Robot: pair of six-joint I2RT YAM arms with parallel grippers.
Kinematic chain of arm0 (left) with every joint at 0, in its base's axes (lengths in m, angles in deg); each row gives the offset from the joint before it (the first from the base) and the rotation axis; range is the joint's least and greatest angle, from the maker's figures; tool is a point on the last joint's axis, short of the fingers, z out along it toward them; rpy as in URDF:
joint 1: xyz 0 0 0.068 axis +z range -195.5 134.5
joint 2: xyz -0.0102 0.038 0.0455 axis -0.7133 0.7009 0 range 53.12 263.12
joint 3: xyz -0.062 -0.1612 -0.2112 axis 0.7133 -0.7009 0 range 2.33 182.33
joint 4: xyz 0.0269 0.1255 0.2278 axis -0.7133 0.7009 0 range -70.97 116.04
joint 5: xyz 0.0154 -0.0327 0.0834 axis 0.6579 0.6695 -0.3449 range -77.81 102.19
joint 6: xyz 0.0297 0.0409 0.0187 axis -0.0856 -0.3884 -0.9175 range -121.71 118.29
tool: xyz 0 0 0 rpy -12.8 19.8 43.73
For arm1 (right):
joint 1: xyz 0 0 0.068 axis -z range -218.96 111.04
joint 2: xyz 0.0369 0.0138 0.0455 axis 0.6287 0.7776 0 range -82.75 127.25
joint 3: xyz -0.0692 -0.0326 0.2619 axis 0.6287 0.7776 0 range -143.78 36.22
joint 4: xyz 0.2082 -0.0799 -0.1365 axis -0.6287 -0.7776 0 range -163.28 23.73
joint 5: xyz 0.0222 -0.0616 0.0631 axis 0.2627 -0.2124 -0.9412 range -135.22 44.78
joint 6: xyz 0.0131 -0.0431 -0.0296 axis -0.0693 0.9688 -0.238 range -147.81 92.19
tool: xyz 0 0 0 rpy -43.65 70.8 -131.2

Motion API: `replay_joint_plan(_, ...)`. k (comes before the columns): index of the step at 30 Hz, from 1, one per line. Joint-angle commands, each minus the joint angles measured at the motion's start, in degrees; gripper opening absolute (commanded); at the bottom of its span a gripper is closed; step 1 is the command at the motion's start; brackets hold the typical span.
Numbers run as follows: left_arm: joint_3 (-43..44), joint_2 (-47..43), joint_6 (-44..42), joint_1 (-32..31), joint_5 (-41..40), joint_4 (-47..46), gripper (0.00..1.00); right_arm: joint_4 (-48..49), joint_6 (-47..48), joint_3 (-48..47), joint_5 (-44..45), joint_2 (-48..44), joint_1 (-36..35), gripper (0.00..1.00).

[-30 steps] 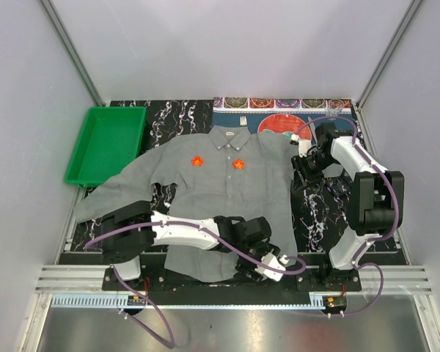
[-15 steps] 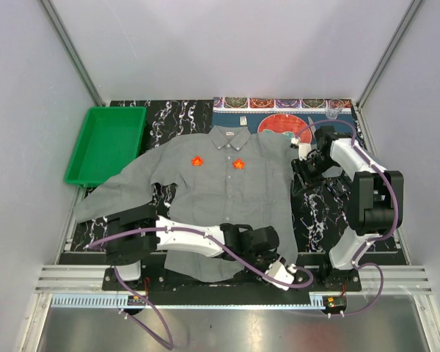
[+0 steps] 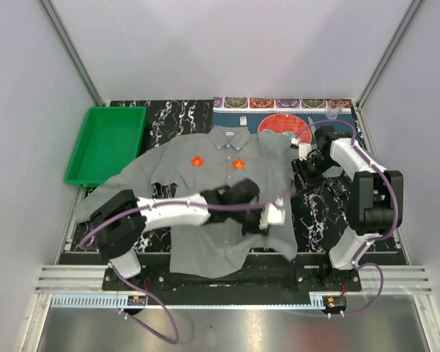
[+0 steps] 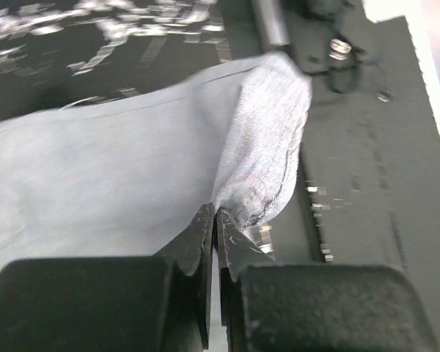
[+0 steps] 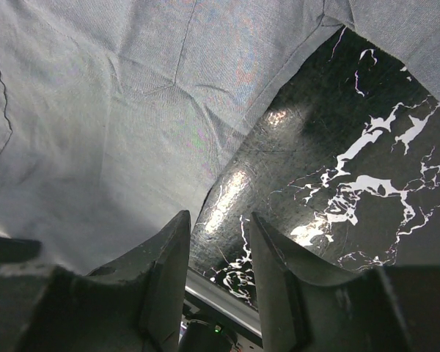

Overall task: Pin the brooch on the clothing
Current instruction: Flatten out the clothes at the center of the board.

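Note:
The clothing, a grey button-up shirt (image 3: 205, 191), lies spread on the black marbled mat. Two orange-red brooches (image 3: 197, 160) (image 3: 238, 163) sit on its chest, one either side of the button line. My left gripper (image 3: 271, 215) is over the shirt's lower right part, shut on a bunched fold of the hem (image 4: 268, 139), with its fingertips (image 4: 205, 220) pressed together on the fabric. My right gripper (image 3: 302, 167) hovers at the shirt's right edge. In the right wrist view it (image 5: 218, 220) is open and holds nothing, with grey cloth (image 5: 95, 110) to the left and bare mat (image 5: 337, 161) below.
A green tray (image 3: 106, 143) stands at the back left. A blue patterned placemat (image 3: 279, 117) lies at the back, partly under the collar. The metal rail and the arm bases (image 3: 220, 282) run along the near edge.
My left gripper has shut on the shirt's lower right hem near the front edge and carried it away from the rail towards the shirt's middle. The right arm has stayed still.

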Motion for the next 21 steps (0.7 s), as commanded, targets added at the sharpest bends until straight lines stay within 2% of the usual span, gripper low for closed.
replay_joint_plan(1,2.24,2.03,15.76,11.30,13.85,-6.42,0.12,-1.13,-0.05,-2.50,0.17,0.93,0.38,0.45)
replay_joint_plan(2,3.37,3.37,16.39,13.76,15.25,-5.02,0.28,-1.31,-0.05,-2.85,-0.01,1.19,0.38,0.45)
replay_joint_plan(3,3.39,4.17,16.48,14.65,15.79,-5.00,0.36,-1.40,-0.05,-3.03,-0.01,1.11,0.38,0.45)
replay_joint_plan(5,0.42,2.86,16.22,15.45,14.66,-9.10,0.46,-1.57,0.04,-3.20,0.16,1.28,0.38,0.45)
replay_joint_plan(6,-0.56,1.81,15.61,15.36,14.39,-10.00,0.58,-1.57,0.22,-3.29,0.16,1.37,0.38,0.46)
replay_joint_plan(8,-1.44,-0.30,14.02,14.23,13.26,-11.15,0.68,-1.75,0.48,-3.47,0.52,1.46,0.38,0.46)
replay_joint_plan(13,0.92,0.22,11.40,11.59,13.43,-8.00,0.73,-2.27,1.10,-3.73,0.17,1.46,0.46,0.46)
replay_joint_plan(14,0.49,-0.04,10.34,10.37,12.99,-4.94,0.74,-2.62,1.27,-3.90,-0.53,1.20,0.38,0.45)
replay_joint_plan(17,-3.90,-3.81,8.83,9.91,11.93,-5.26,0.73,-4.55,3.20,-3.56,-4.22,-0.03,0.37,0.44)
replay_joint_plan(21,-10.84,-14.25,-0.09,9.83,10.44,-2.11,0.74,-5.70,6.01,-1.01,-8.79,-3.02,-0.67,0.48)
